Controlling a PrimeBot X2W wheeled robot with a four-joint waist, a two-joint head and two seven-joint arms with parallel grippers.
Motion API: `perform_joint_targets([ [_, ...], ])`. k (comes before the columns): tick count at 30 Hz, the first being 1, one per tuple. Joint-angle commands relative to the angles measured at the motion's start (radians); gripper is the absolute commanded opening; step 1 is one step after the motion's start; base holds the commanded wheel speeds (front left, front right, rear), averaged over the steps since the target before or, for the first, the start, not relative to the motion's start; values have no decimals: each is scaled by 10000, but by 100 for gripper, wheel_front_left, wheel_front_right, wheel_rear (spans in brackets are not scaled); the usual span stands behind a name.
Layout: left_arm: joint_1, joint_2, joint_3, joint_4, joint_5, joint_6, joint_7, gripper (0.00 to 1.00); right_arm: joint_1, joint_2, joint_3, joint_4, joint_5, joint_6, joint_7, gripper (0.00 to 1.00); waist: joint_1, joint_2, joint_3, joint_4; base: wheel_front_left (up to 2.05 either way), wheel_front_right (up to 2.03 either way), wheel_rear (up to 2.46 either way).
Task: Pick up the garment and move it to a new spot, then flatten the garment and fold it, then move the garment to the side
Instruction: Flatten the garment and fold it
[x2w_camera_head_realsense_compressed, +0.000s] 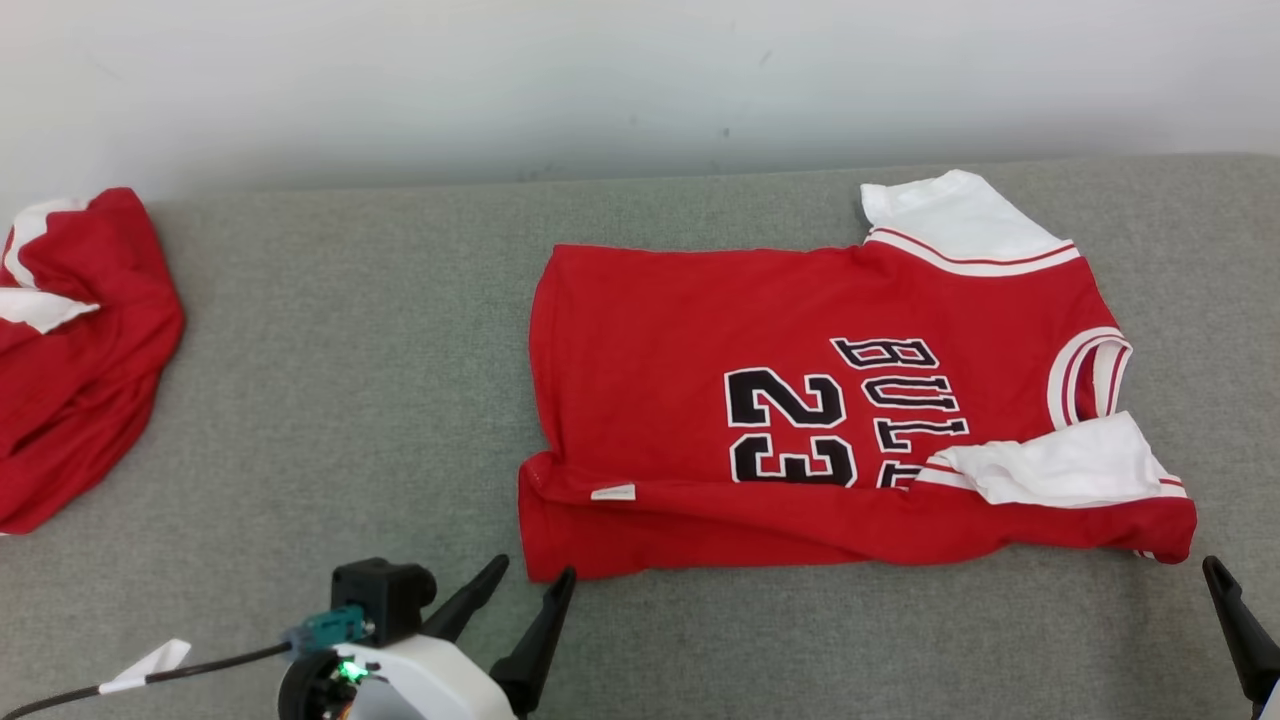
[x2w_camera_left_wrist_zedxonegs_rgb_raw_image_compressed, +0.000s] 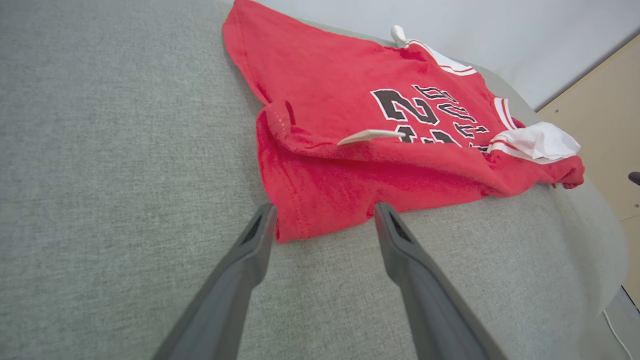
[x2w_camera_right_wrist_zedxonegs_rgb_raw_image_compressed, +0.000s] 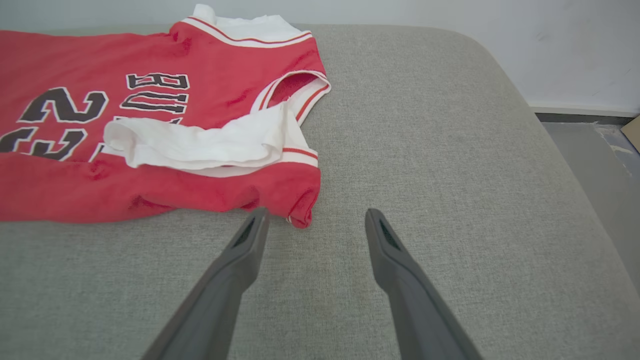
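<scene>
The jersey (x2w_camera_head_realsense_compressed: 700, 400) looked light, soft and limp — best pinched at its two near corners — where the left jaws and right jaws gaped, empty.

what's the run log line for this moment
stage: folding | jersey: flat on grey cushion, near edge folded over | left claw: open, empty, at near hem corner | right claw: open, empty, by sleeve-side corner
</scene>
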Motion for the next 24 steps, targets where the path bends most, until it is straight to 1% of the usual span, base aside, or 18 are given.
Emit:
perform_joint_targets([
  [1,-91,15,-10,159,79,-29,11,100,-76,-108,-5,179,-85,26,-95,100,1,-1,75,-11,0,0,0],
  [5,-437,43,-89,507,171,-126,181,100,-412,-251,164,568,-253,26,-136,100,1,-1,337,0,0,0,0],
  [12,-1001,-66,-175,931,171,-343,392,100,-1077,-188,555,1180,-235,26,-199,100,1,-1,810,91,0,0,0],
  [19,-1424,-78,-272,1349,229,-431,648,100,-1637,-128,806,1665,-229,26,-270,100,1,-1,1167,133,0,0,0],
  [24,-1513,-229,-407,1530,18,-586,848,100,-1981,-117,1065,1892,-62,26,-287,100,1,-1,1445,93,0,0,0],
])
